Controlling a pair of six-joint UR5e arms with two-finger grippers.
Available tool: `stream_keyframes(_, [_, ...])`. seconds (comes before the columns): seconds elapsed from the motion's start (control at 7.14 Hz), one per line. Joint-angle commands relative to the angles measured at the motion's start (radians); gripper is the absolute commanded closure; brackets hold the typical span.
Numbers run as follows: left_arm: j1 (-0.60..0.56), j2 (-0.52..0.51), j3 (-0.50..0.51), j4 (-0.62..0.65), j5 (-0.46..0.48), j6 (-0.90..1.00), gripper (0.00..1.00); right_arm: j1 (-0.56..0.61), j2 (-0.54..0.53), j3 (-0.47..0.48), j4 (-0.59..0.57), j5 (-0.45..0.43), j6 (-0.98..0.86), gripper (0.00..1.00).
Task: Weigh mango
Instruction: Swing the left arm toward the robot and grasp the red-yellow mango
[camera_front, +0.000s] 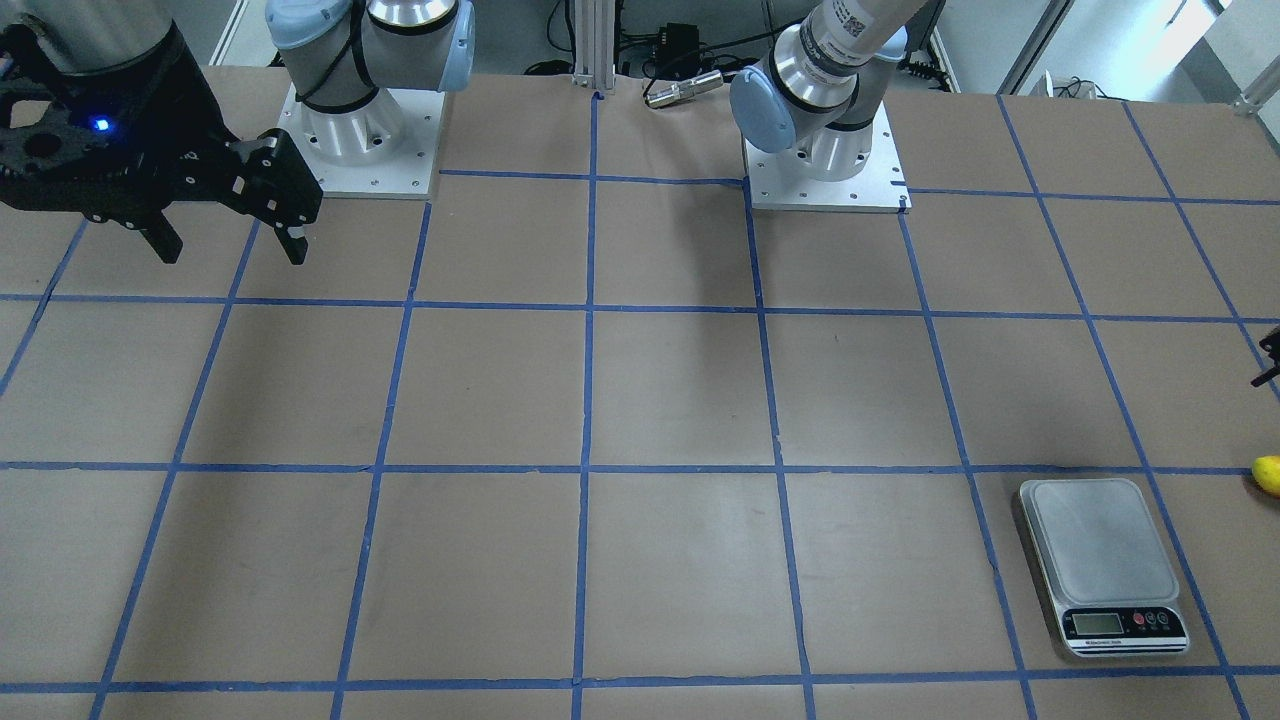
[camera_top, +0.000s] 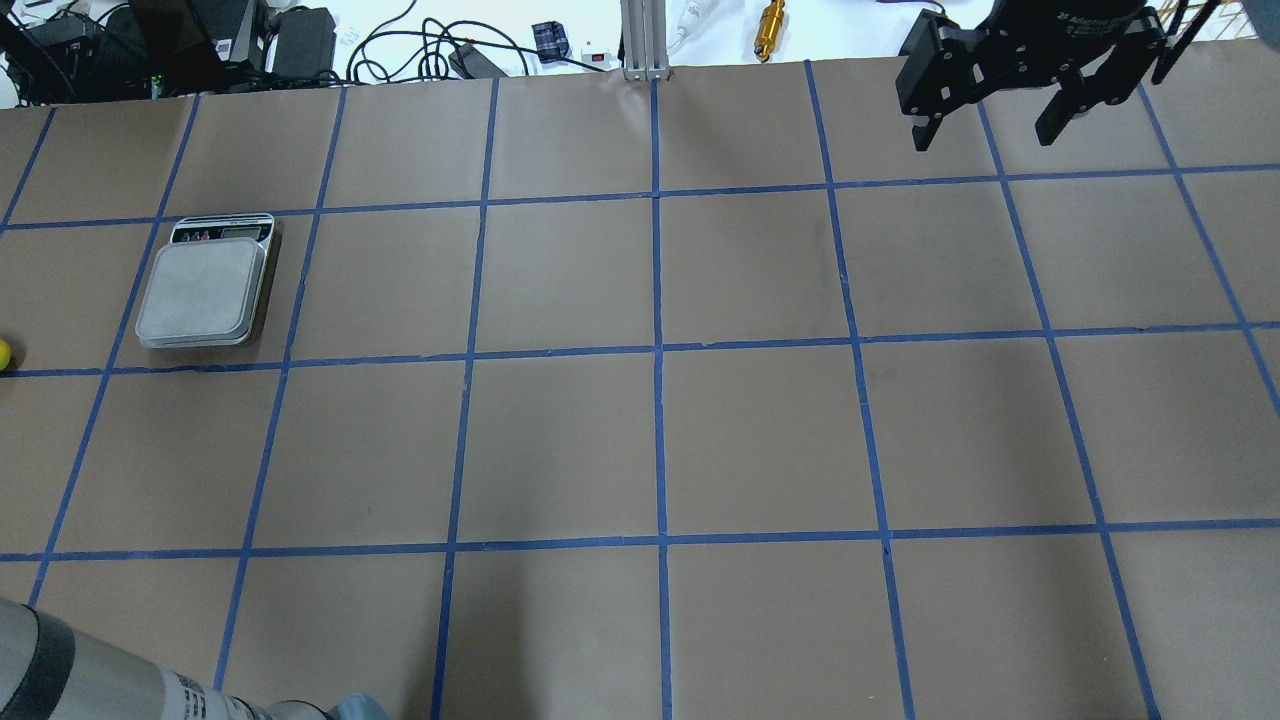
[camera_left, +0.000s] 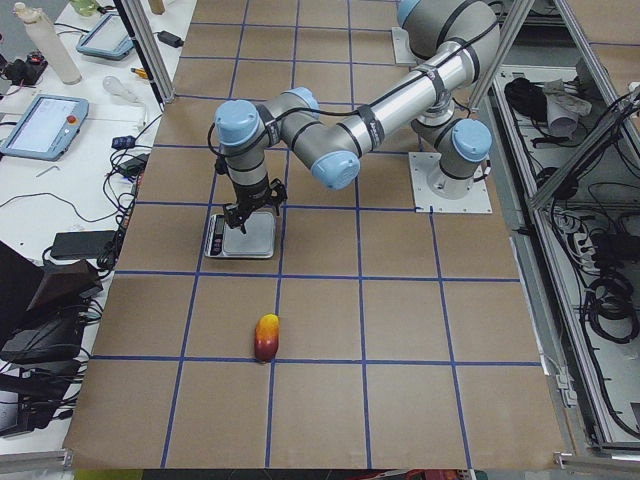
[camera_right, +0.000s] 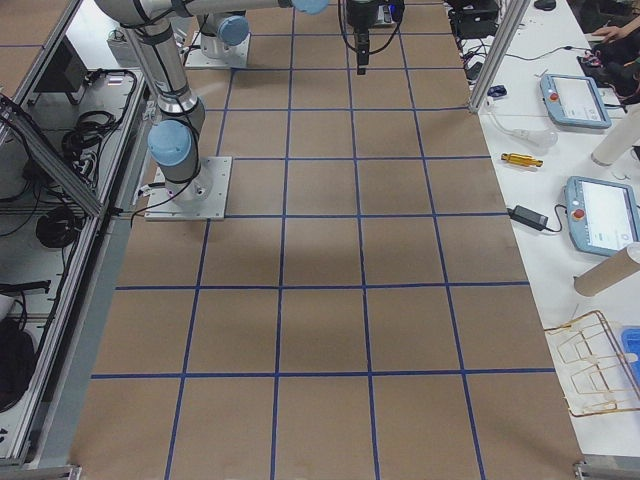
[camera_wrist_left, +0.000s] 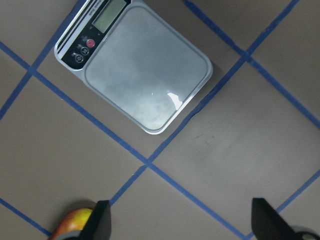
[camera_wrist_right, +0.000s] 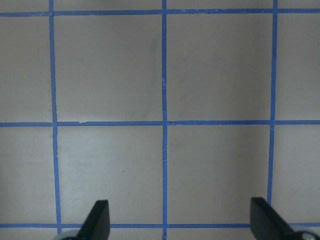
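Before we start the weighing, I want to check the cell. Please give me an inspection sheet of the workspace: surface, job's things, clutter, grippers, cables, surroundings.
Surface: table covered in brown paper, marked with a blue tape grid.
Job's things: mango lies on the table, apart from the scale; the scale's plate is bare.
Clutter: nothing seen.
Grippers: left gripper open, empty, above the table beside the scale; right gripper open, empty, far from both.
Cables: cables lie beyond the table's far edge; none seen on the paper.
Surroundings: teach pendants beside the table.
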Motion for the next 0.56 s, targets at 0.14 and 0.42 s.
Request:
stream_keyframes(0.14, [0.079,-0.135,0.091,0.090,-0.006,0.242,0.00,0.000,-0.001,0.000,0.000,0.000,0.000,0.00])
stream_keyframes(0.42, [0.134,-0.180,0.097,0.093,-0.012,0.355,0.00,0.000,-0.001,0.000,0.000,0.000,0.000,0.00])
